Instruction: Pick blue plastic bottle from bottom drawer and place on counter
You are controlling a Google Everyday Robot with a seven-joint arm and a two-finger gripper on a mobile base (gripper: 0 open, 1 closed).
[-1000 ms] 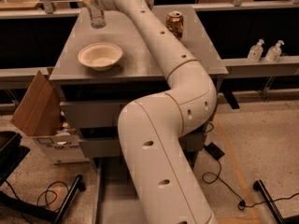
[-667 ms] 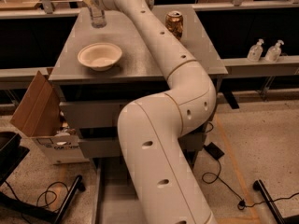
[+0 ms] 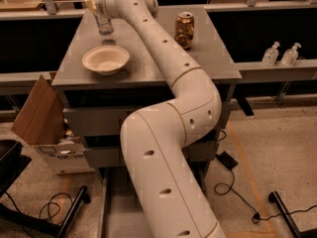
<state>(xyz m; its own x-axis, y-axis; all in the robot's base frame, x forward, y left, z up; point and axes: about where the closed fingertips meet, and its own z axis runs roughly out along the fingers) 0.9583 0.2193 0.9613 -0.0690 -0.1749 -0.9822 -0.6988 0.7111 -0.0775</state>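
Arm reaches across the counter (image 3: 213, 53) to its far left corner. The gripper (image 3: 97, 6) is at the upper part of the blue plastic bottle (image 3: 105, 25), which is held upright just above the counter. White bowl (image 3: 105, 59) is near the left front edge and the gold-brown can (image 3: 184, 29) is far right of the arm. Two pump bottles (image 3: 281, 53) sit on the right ledge, a cardboard box (image 3: 42, 114) low on the left. Bottom drawer (image 3: 113, 207) is open and mostly hidden by the arm.

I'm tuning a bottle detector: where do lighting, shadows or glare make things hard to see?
Camera view: warm, dim light; the counter shows a soft sheen, no harsh glare; the bowl casts a faint shadow; the see-through blue plastic bottle blends into the grey top by the gripper at the far left corner; the surroundings are nearly black.
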